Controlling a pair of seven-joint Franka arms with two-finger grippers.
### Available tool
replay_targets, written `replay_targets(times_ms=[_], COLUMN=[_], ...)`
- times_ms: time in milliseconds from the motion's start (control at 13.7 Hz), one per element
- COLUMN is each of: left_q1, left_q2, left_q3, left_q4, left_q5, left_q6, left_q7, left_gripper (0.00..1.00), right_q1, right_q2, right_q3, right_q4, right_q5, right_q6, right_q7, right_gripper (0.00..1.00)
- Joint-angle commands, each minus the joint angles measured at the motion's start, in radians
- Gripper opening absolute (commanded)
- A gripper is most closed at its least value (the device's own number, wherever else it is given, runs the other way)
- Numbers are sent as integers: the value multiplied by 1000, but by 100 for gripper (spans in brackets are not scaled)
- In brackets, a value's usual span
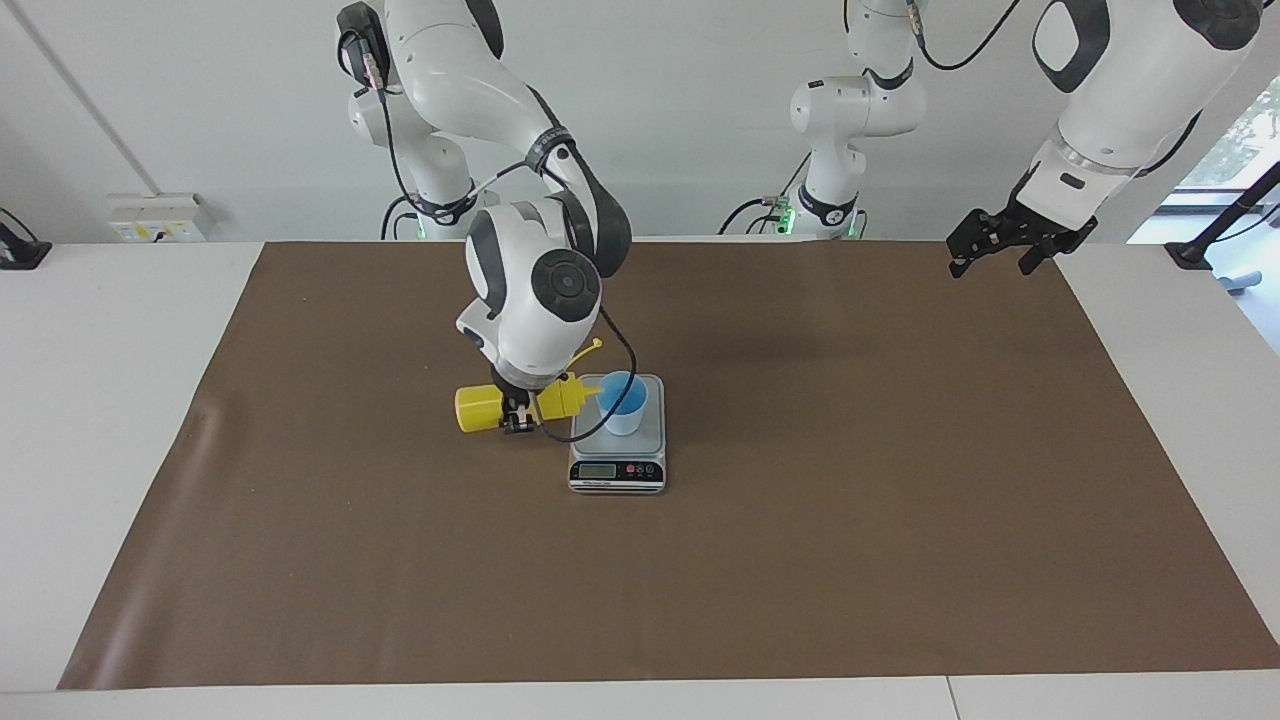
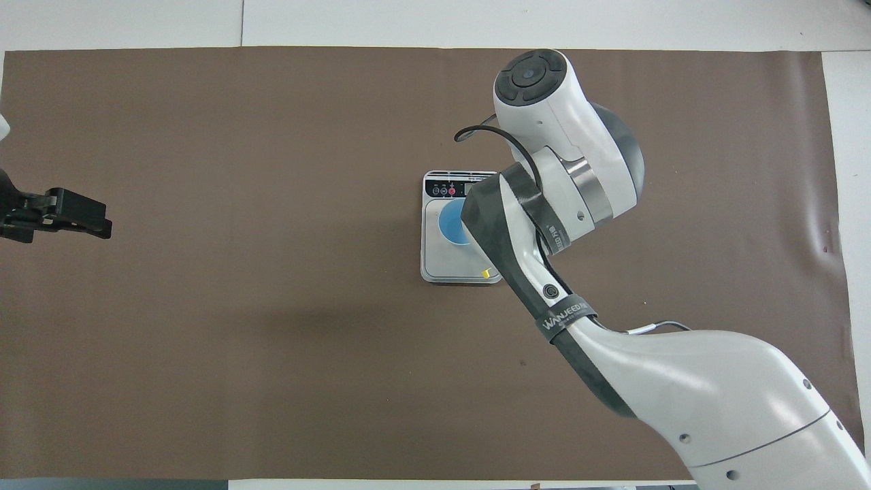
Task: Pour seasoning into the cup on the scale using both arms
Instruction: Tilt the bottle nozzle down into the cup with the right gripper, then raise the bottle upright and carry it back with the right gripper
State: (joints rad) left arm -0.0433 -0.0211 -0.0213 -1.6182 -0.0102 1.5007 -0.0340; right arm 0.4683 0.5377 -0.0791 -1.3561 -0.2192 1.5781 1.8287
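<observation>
My right gripper (image 1: 517, 417) is shut on the yellow seasoning bottle (image 1: 478, 409) and holds it on its side above the mat. The nozzle points at the rim of the pale blue cup (image 1: 625, 410). The cup stands on the scale (image 1: 651, 437), whose black display strip faces away from the robots. In the overhead view the right arm covers the bottle and part of the cup (image 2: 449, 224); only the yellow cap tether (image 2: 486, 273) shows over the scale (image 2: 442, 265). My left gripper (image 1: 992, 262) waits open and empty over the mat's edge at the left arm's end, and it also shows in the overhead view (image 2: 81, 219).
A brown mat (image 1: 800, 560) covers most of the white table (image 1: 100, 400). A black cable loops from the right wrist down beside the bottle. A white socket box (image 1: 158, 217) sits at the table's edge by the wall.
</observation>
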Motion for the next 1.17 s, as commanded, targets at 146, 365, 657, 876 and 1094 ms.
replay_targets(times_ms=[146, 365, 657, 876, 1094], left_q1=[10, 10, 10, 10, 10], left_q2=[-20, -20, -20, -20, -20], left_q3=[0, 0, 0, 0, 0], left_q4=[-22, -22, -22, -22, -22], left_q5=[-13, -13, -11, -11, -11], left_q6=[-7, -7, -7, -7, -7], left_q7=[11, 11, 11, 11, 11], left_gripper=[100, 100, 100, 100, 100], right_q1=[0, 0, -51, -140, -311], right_q2=[33, 33, -13, -102, -206], right_q3=[5, 5, 7, 9, 9], right_q4=[83, 83, 112, 57, -50], right_q5=[-26, -26, 104, 298, 496], right_q6=[-59, -61, -63, -26, -27], right_q7=[30, 30, 24, 11, -156], right_gripper=[0, 0, 0, 0, 0])
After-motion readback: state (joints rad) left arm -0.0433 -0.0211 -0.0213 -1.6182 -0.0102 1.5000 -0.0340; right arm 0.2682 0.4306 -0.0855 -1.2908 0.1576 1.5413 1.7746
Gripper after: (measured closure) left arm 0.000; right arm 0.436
